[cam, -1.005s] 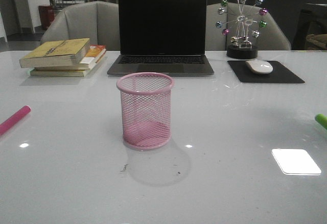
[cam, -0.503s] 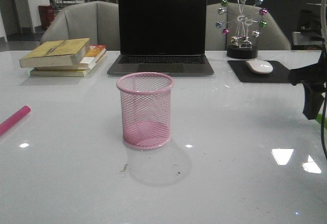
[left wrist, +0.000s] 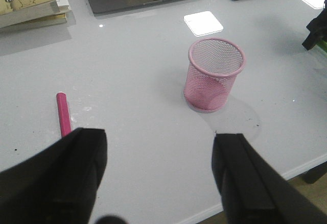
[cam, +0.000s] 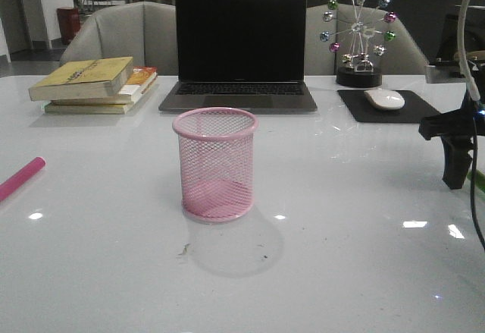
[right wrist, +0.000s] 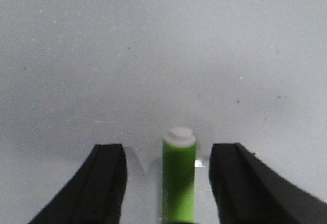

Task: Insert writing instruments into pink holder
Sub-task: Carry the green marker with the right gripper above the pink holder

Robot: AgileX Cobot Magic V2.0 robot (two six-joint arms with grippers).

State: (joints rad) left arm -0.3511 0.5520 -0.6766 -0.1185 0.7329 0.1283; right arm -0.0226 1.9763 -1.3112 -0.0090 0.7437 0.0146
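The pink holder (cam: 216,164) stands upright at the table's middle, with nothing inside; it also shows in the left wrist view (left wrist: 214,73). The pink-red marker (cam: 21,177) lies flat at the far left edge, and in the left wrist view (left wrist: 63,114) it is just beyond one finger. My left gripper (left wrist: 159,147) hangs open above bare table, holding nothing. At the right edge my right gripper (cam: 458,177) is low over the table. It is open (right wrist: 167,152), and the lime green marker (right wrist: 179,180) lies between its fingers, untouched, white tip pointing away.
An open laptop (cam: 241,52) sits behind the holder. A stack of books (cam: 95,83) is at the back left. A mouse (cam: 385,99) on a black pad and a ferris-wheel ornament (cam: 358,33) are at the back right.
The right arm has come into view from the right and settled over the green marker. Holder and pink-red marker have not moved.
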